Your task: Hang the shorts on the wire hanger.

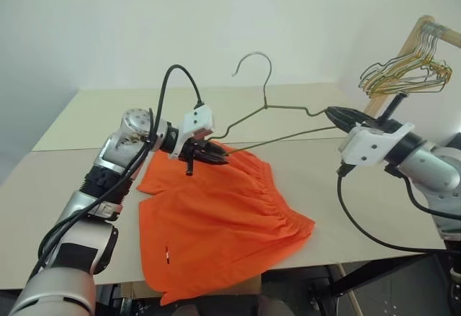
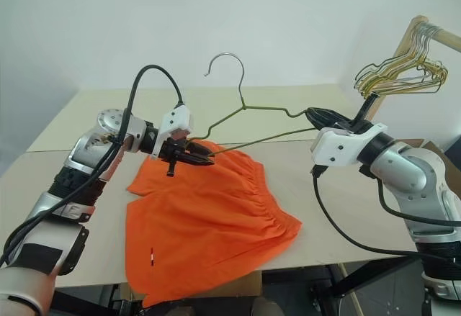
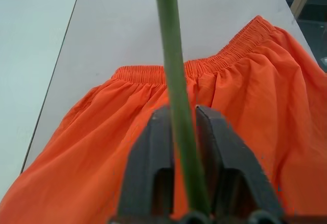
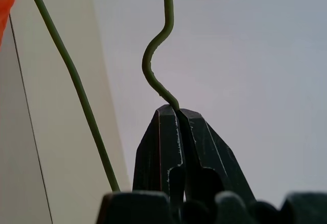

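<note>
The orange shorts [image 1: 216,222] lie flat on the pale table [image 1: 65,186], waistband toward the right, one leg hem hanging over the near edge. The wire hanger [image 1: 266,94] is held upright in the air above the shorts' far edge, hook up. My left gripper [image 1: 217,157] is shut on the hanger's left end; in the left wrist view the wire [image 3: 176,81] runs between its fingers [image 3: 153,147] just above the waistband [image 3: 225,60]. At the hanger's right shoulder my right gripper [image 1: 333,115] is shut on the bent wire [image 4: 153,50].
A bunch of yellowish-green wire hangers [image 1: 407,71] hangs on a wooden rack [image 1: 403,50] at the far right, just behind my right arm. A seam [image 1: 72,149] joins two tabletops. A cardboard box [image 1: 216,291] shows under the near edge.
</note>
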